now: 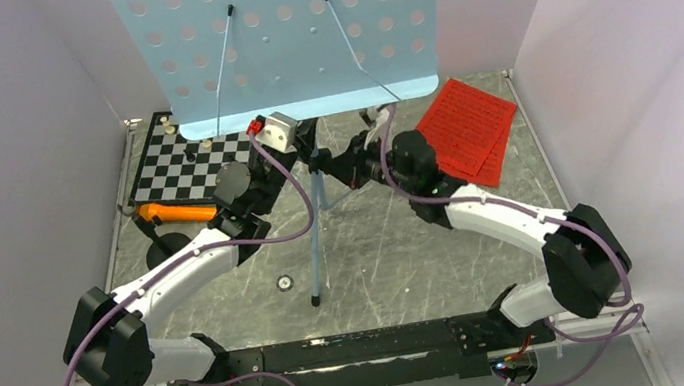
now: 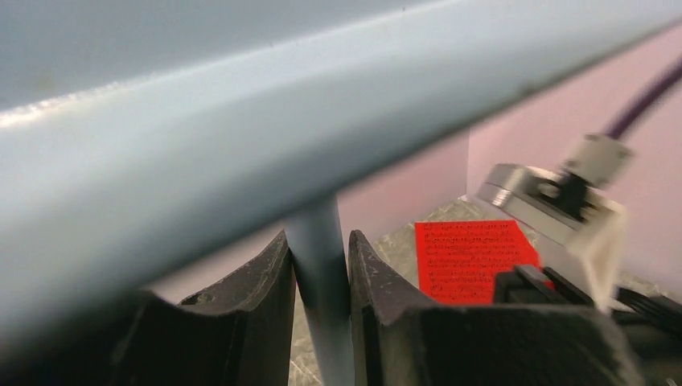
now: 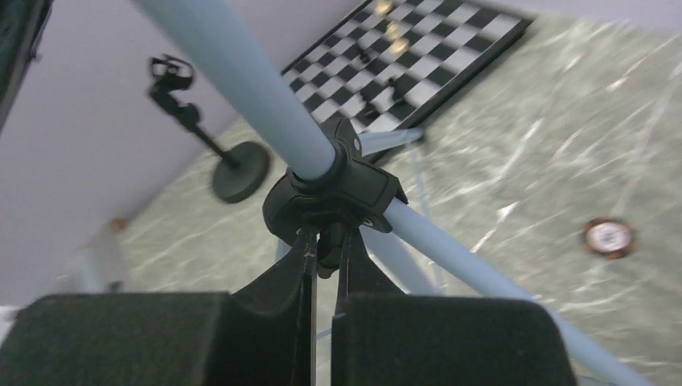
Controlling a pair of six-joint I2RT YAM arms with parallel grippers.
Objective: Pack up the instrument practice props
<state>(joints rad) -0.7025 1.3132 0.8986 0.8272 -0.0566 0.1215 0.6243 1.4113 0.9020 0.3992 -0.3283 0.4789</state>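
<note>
Back centre of the table: tall light-blue perforated music stand (image 1: 280,35), upright on tripod legs, its desk filling the upper middle of the top view. Both arms are on it. Your left gripper (image 2: 322,277) is closed narrow round the pole just under the desk's lower lip, with a finger touching each side. Your right gripper (image 3: 324,261) sits lower, fingers almost together. It pinches what looks like a lug beneath the black tripod collar (image 3: 334,189) where the legs meet.

Step in hand, as I read it: folding the stand.
- Hold the left grip firm and the pole vertical while the right works the collar. The desk looks top-heavy and could swing if either hold slackens.
- Move the collar along the pole's axis, not sideways.
- Watch the near leg's foot; it may skate on the smooth tabletop.

Left rear: chessboard (image 1: 183,165) with pieces, just behind the left arm. Not yours to pack, so keep the legs off it.

Right rear: red sheet-music pages (image 1: 468,127), flat, near the wall, no gripper on them.

Left side: black round-base mic stand (image 3: 241,173), upright, clip empty. Orange microphone (image 1: 177,212) lies on the table near it, by the chessboard's near edge.
</note>
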